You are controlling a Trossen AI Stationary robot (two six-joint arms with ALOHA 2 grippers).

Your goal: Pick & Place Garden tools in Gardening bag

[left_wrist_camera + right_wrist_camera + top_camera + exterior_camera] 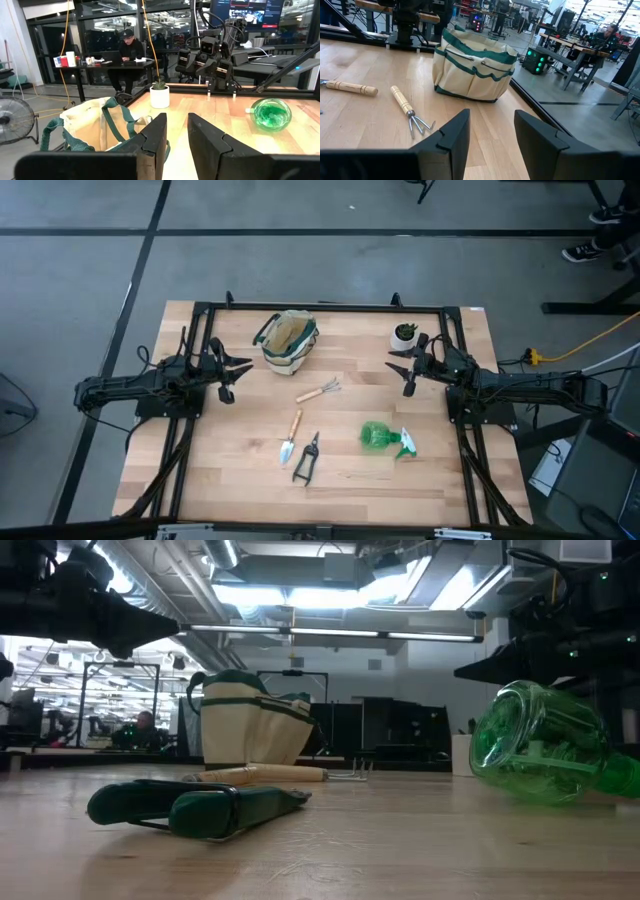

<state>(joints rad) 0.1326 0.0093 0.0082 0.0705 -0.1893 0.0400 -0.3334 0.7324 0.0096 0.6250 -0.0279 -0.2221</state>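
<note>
High view, left to right: left gripper (240, 370) hovers at the left edge of the surface (230, 470), fingers spread, nothing held. Just beside it, toward the rear, stands the bag (288, 340), upright, mouth open. Mid-surface lies the rake (319, 391), tines pointing right. Nearer the front, the trowel (290, 437) and shears (307, 458) lie side by side, close but apart. Right of them the bottle (385, 437) lies on its side, trigger to the right. At rear right is a potted plant (405, 334), with the right gripper (398, 365) just in front of it, fingers parted, empty.

All four tools are out on the surface; none is in the bag yet.

Risks, as I judge them:
- Bag is soft canvas with loop handles across the mouth; a tool lowered off-centre could snag a handle or tip the bag.
- Bottle is round and lying down; a pinch off its middle may roll it away.
- Trowel and shears lie close; closing on one may nudge the other.
- Plant sits right by the right gripper; a careless swing could knock it over.

Count: one bag, one rake, one trowel, one shears, one bottle, one plant, two grippers.
</note>
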